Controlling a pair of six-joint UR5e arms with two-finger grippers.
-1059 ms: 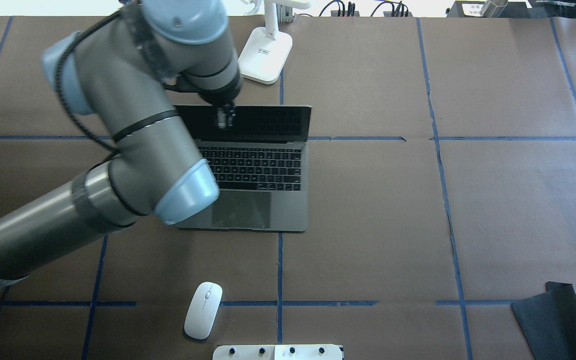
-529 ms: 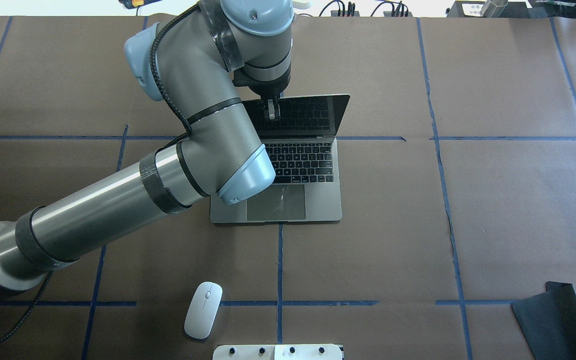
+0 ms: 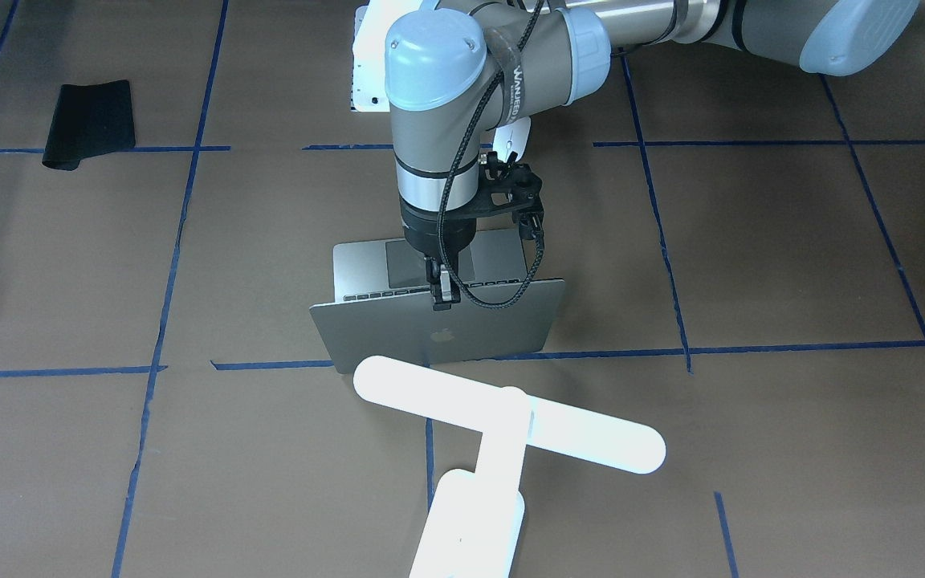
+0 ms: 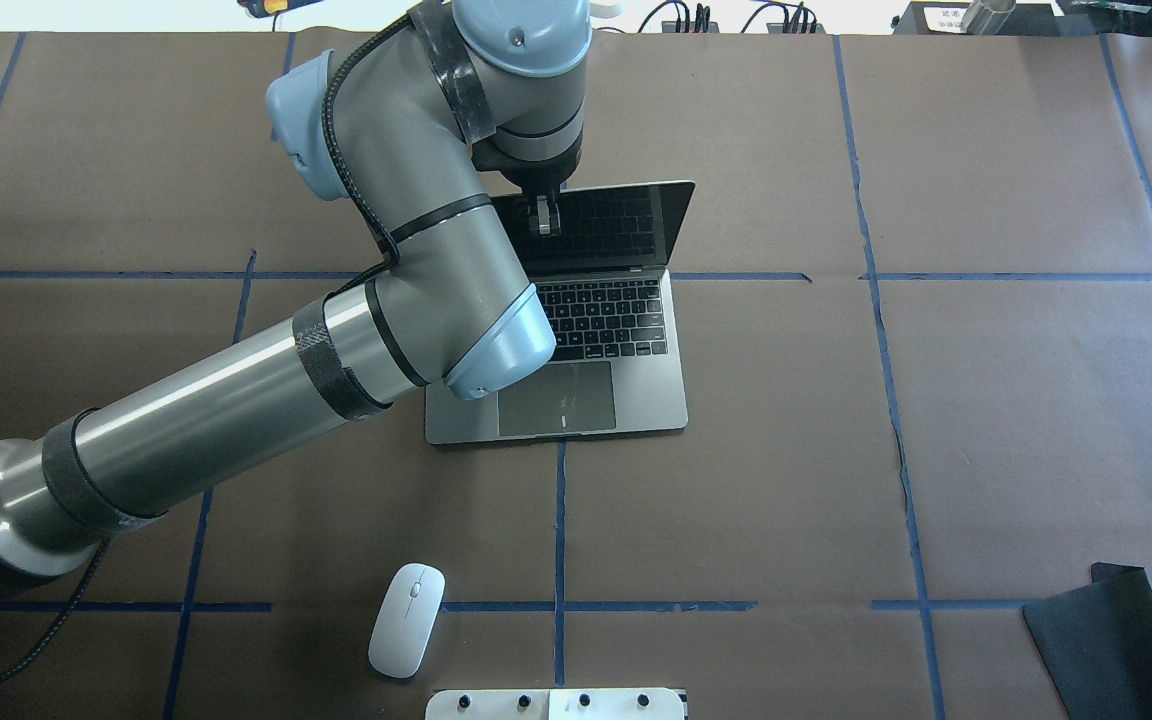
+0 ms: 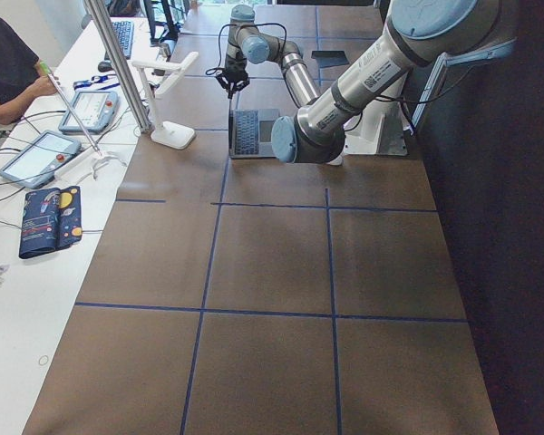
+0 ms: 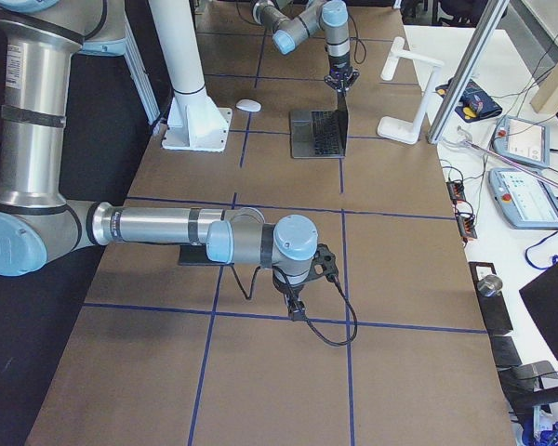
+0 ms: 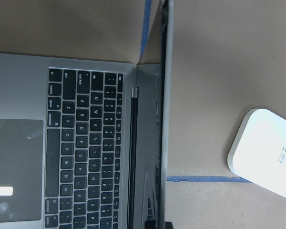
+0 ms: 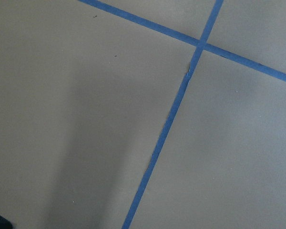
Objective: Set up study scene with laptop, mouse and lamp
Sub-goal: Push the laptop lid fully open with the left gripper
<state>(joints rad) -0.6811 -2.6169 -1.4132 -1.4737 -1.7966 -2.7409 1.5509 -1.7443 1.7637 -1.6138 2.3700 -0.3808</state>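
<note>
The left gripper (image 3: 444, 295) was clamped on the lid edge of the laptop (image 3: 495, 325), while the right gripper (image 6: 296, 309) was open and empty

Left gripper (image 3: 442, 295) vertical, pinching laptop (image 3: 398, 333) lid; right gripper (image 6: 298, 311) near table.

Apple logo (image 3: 441, 335) on laptop (image 3: 503, 325) lid, letter keys (image 7: 93, 143) on its keyboard, lamp (image 7: 262, 143) label (image 7: 282, 156) unreadable

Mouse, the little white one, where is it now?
In the overhead view the mouse lies near the bottom edge, left of centre, well apart from the open laptop and just above the white bolted plate.
</note>
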